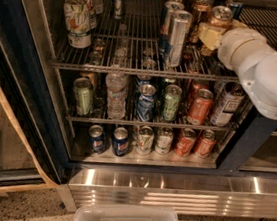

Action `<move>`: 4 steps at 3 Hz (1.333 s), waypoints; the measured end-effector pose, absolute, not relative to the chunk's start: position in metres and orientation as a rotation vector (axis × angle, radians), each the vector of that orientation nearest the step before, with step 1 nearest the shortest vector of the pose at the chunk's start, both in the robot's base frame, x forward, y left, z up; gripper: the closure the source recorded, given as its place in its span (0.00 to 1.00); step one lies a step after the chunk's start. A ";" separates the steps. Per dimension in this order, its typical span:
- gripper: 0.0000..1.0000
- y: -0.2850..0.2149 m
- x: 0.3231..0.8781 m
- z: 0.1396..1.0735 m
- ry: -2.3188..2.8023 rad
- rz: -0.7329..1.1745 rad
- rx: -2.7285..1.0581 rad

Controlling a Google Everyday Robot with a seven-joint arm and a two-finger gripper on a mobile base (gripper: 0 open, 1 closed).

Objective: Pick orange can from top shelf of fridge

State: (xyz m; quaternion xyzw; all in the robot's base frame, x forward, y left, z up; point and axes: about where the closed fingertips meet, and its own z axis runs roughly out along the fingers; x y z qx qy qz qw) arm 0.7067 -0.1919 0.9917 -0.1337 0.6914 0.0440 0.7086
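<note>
Jaws at right of top shelf, orange can just behind

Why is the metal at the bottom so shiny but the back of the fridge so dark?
Camera view: light glares off the ribbed steel base panel; the top shelf of the fridge fades into shadow at the back; the end effector, at the shelf's right by the orange can, looks pale and bright.
</note>
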 end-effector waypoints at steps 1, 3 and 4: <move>1.00 -0.193 0.697 1.004 1.527 0.103 -0.323; 1.00 -0.185 0.681 1.016 1.530 0.185 -0.351; 1.00 -0.178 0.661 1.026 1.567 0.223 -0.373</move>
